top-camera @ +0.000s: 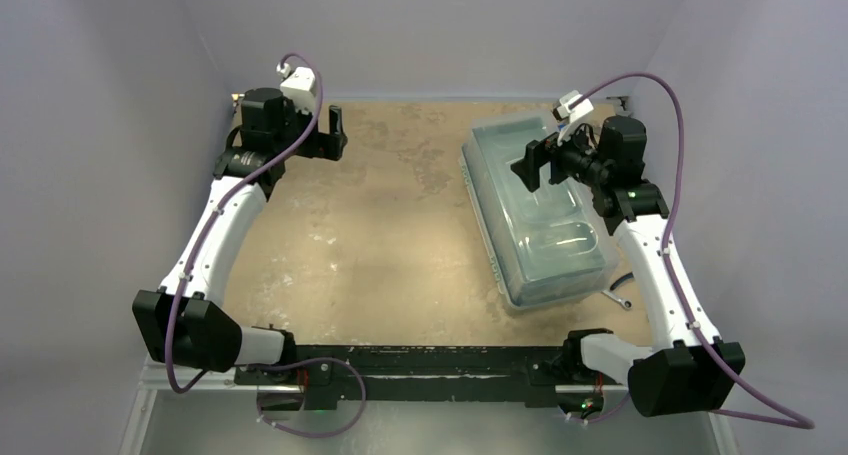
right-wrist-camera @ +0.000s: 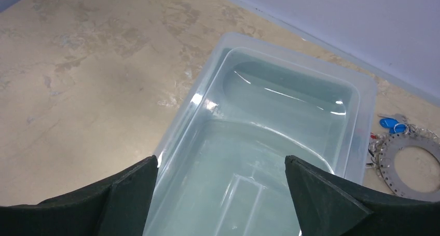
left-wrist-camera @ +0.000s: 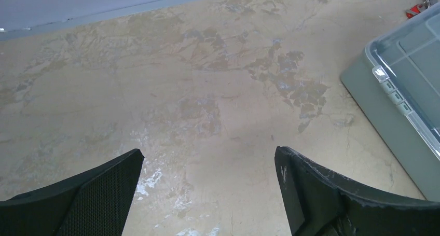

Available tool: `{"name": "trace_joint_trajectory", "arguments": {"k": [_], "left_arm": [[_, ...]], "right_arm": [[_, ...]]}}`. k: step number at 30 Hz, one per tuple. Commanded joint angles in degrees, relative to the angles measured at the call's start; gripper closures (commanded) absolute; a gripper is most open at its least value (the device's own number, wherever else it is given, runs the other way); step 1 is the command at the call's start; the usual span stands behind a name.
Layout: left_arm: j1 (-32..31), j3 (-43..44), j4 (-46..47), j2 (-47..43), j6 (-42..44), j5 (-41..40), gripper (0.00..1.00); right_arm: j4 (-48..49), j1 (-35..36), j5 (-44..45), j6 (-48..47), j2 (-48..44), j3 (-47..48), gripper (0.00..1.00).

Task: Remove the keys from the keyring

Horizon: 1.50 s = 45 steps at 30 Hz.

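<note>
Keyring (right-wrist-camera: 388, 166) lies flat on the table (left-wrist-camera: 207, 91), untouched, with keys (right-wrist-camera: 386, 123) fringing its rim. Right gripper (right-wrist-camera: 220, 161) spread wide, holding nothing, above the clear bin (right-wrist-camera: 233, 39); ring just beside the bin wall at 3 o'clock. Left gripper (left-wrist-camera: 208, 153) also wide and empty, at the table's 10 o'clock.

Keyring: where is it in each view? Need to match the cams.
Top external: not made out; the right arm covers the table beside the bin.
Left wrist: not identifiable; only the bin's corner at right.
Right wrist: keyring at the right edge, on the table just past the bin, fringed with keys.
Shared landmark: the clear bin.
</note>
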Motion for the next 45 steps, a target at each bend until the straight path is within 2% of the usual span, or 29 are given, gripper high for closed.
{"name": "trace_joint_trajectory", "arguments": {"k": [1,11,13,16,23,30,39,45], "left_arm": [[0.51,-0.71,1.57,-1.05,-0.55,-0.1,0.01],[0.52,-1.4,1.84,-1.75,0.06,1.77,0.01],[0.52,-1.33,1.65,-1.86,0.15,1.89,0.01],[0.52,-1.62,1.64,-2.25,0.47,2.91,0.01],[0.52,-2.16,2.19,-2.81,0.5,3.71,0.01],[0.52,-1.82,2.0,-2.71,0.24,4.4,0.01],[0.52,-1.81,1.99,-2.73,0.17,4.73,0.01],[0.6,-2.18,2.09,-2.79,0.13,6.0,0.01]], "right_arm": [[1.28,-0.07,-1.71,0.75,-0.07,1.52,0.04],[-1.44,-2.45,-3.13,-0.65,1.99,6.14,0.04],[-3.14,-5.51,-4.31,-2.09,2.66,8.36,0.03],[-7.16,-13.98,-10.06,-5.34,4.77,12.37,0.03],[-14.85,-23.83,-6.24,-16.94,9.56,15.77,0.03],[-10.72,-29.16,5.33,-23.88,15.12,10.2,0.03],[-10.68,-31.56,10.65,-35.67,21.72,5.3,0.04],[-15.05,-29.48,10.57,-39.37,20.49,-1.52,0.05]]}}
